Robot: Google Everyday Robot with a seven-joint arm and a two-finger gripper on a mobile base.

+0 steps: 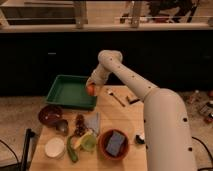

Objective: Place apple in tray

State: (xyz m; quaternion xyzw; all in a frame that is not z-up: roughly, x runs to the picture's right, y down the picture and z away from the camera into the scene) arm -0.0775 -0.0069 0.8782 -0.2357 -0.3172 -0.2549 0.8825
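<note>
While poised at the green tray's (70, 92) three o'clock edge, the gripper (91, 88) clamped around the red-orange apple (91, 90), wooden table (127, 117) below.
</note>
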